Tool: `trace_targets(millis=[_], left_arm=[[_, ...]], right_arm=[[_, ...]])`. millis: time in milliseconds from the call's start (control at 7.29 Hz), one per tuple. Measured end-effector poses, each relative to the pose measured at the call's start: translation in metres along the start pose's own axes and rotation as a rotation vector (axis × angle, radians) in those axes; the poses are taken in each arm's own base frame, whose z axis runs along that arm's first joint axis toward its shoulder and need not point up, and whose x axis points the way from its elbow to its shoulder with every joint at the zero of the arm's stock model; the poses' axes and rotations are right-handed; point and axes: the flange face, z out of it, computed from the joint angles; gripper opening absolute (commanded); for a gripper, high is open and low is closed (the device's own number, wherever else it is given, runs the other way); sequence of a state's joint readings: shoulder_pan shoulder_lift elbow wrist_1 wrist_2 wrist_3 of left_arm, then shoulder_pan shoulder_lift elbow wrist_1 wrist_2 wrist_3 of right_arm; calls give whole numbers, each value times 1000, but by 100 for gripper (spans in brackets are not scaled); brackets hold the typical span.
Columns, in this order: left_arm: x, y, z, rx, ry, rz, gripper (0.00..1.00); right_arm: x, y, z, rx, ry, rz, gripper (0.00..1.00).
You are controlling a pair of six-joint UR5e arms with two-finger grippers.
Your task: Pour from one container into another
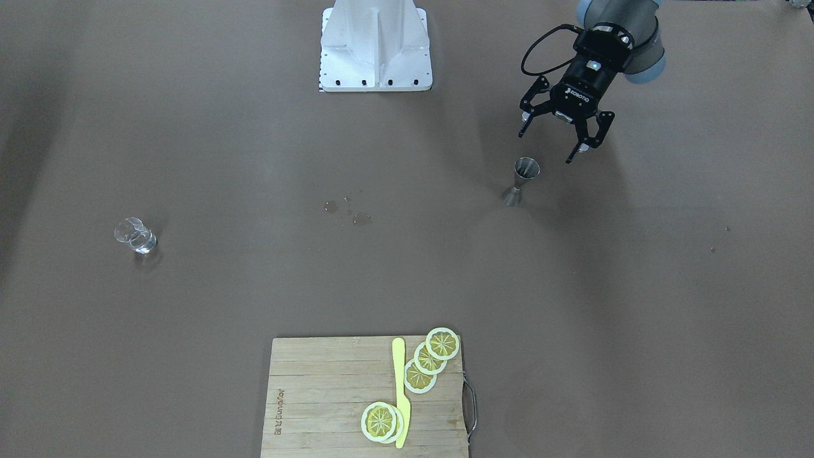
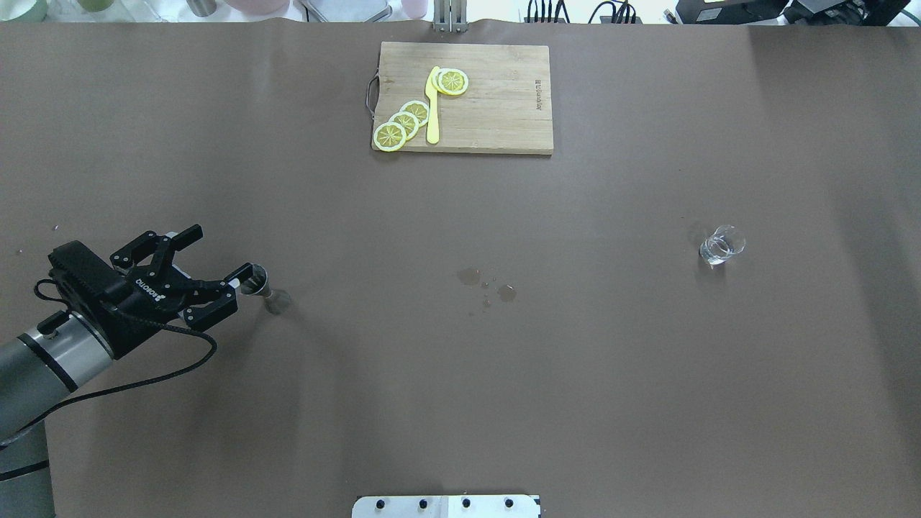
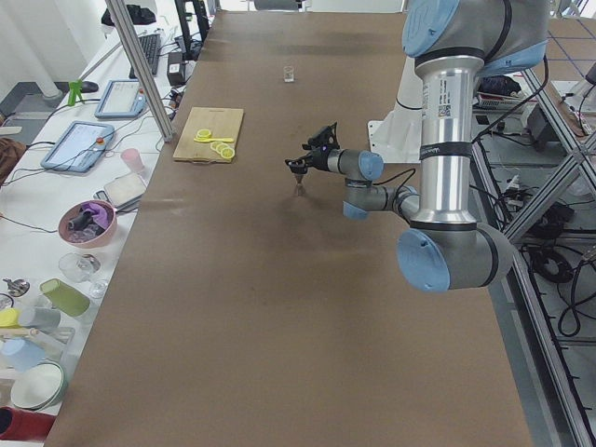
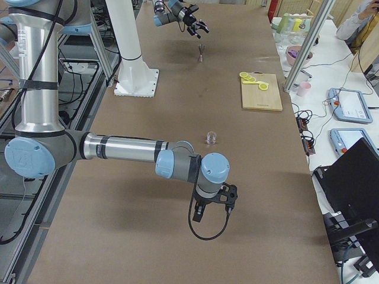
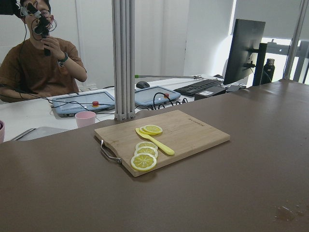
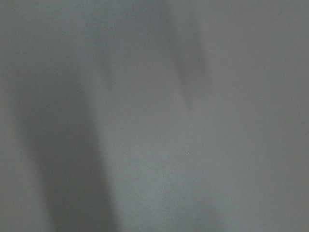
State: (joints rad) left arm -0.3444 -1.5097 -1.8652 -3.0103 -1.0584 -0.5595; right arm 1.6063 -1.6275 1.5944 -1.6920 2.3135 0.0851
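A small metal jigger (image 1: 521,181) (image 2: 262,288) stands upright on the brown table on my left side. My left gripper (image 1: 551,144) (image 2: 219,252) hovers just beside and above it, open, with nothing between its fingers. A clear glass (image 1: 135,236) (image 2: 722,244) with some liquid in it stands far off on my right side. My right gripper (image 4: 213,207) shows only in the exterior right view, low over the table near the front edge, and it is open. The right wrist view holds only blurred grey surface.
A wooden cutting board (image 1: 318,394) (image 2: 496,108) lies at the far middle edge with lemon slices (image 1: 429,359) and a yellow knife (image 1: 399,388). A few drops of liquid (image 1: 346,212) wet the table's middle. The robot's base plate (image 1: 375,57) stands at the near edge. A person sits beyond the table.
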Motion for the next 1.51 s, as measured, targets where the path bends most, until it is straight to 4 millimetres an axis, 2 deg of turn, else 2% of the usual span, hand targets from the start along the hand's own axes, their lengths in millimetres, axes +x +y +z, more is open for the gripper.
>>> trace_targets(millis=[275,961,1235,1510], left_arm=[[-10,-25,19,-96,-77,68,98],[-89,-114,80,-381,-236,94,98],[-131,-126,82,-585,-287,30,98],[-161,-115,76,-797,-355,-51,98]], right_arm=[[0,-1,0,7,-2,-9,100],[-3,-4,-2,50,-6,-64,100],[-2,-4,-1,48,-4,-67,100],[-1,-4,0,46,-4,-66,100]])
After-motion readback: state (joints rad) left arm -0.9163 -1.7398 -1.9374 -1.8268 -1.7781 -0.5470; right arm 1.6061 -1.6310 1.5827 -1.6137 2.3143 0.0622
